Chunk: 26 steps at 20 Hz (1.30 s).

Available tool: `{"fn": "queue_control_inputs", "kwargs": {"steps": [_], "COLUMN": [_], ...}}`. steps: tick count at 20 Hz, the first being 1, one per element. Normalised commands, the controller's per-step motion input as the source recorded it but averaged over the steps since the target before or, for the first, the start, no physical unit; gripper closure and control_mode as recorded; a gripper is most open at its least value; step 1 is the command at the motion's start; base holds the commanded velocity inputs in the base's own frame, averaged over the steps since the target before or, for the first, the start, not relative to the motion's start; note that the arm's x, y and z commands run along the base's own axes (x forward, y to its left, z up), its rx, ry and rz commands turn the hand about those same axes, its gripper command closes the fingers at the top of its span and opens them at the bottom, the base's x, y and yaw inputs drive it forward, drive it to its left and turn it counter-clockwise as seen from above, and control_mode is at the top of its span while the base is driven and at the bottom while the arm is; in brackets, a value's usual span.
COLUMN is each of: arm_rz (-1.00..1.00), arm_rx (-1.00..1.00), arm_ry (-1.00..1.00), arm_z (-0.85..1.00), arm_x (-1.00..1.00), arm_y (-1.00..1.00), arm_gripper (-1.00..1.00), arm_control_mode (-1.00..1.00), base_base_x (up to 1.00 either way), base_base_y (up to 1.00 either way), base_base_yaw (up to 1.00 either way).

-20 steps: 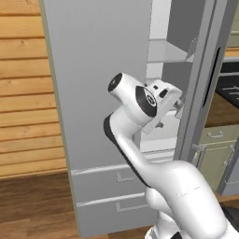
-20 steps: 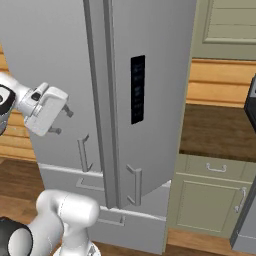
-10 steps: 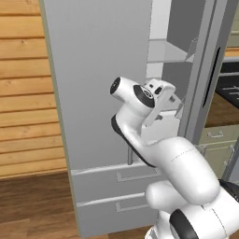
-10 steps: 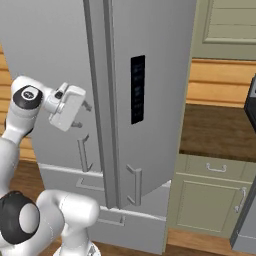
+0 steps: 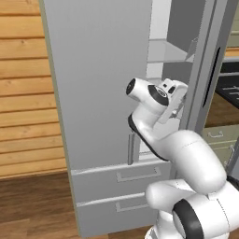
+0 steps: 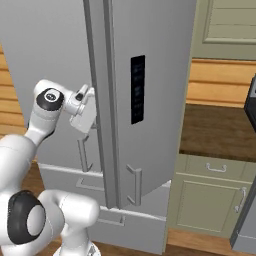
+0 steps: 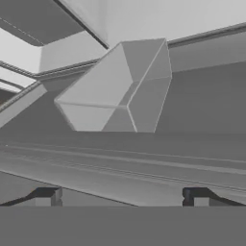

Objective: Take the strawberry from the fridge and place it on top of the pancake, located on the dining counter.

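I have moved my gripper (image 5: pixel 179 99) forward from in front of the fridge (image 5: pixel 102 93) into the gap between its 2 doors, jaws spread and empty. I cannot see the strawberry yet, so pushing the right door wider open comes next.

Warm wooden plank walling (image 5: pixel 23 93) runs behind, a wood floor (image 5: pixel 32 205) lies below, and off to the side stands a pale green cabinet (image 6: pixel 210 200) with a dark brown top (image 6: pixel 215 130), beside what may be an oven (image 5: pixel 228 88).
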Motion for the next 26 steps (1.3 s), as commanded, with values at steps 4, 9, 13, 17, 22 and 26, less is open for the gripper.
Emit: {"fn": "queue_control_inputs", "kwargs": {"steps": [4,9,13,17,22,26], "arm_rz": [-0.04,-0.07,-0.09,-0.03,0.0,0.05], "arm_rx": [-0.01,0.0,0.0,0.0,0.0,0.01], "arm_ry": [0.0,0.0,0.0,0.0,0.0,0.02], "arm_z": [-0.03,0.0,0.0,0.0,0.0,0.0], "arm_x": [-0.2,-0.58,-0.61,-0.17,0.0,-0.19], "arm_y": [-0.74,-0.87,-0.96,-0.96,-0.85,-0.05], "arm_gripper": [-1.0,-1.0,-1.0,-1.0,-1.0,-1.0], "arm_control_mode": [-1.0,-1.0,-1.0,-1.0,-1.0,-1.0], "base_base_x": [0.0,0.0,0.0,0.0,0.0,0.0], "base_base_y": [0.0,0.0,0.0,0.0,0.0,0.0], "base_base_yaw": [0.0,0.0,0.0,0.0,0.0,0.0]}}
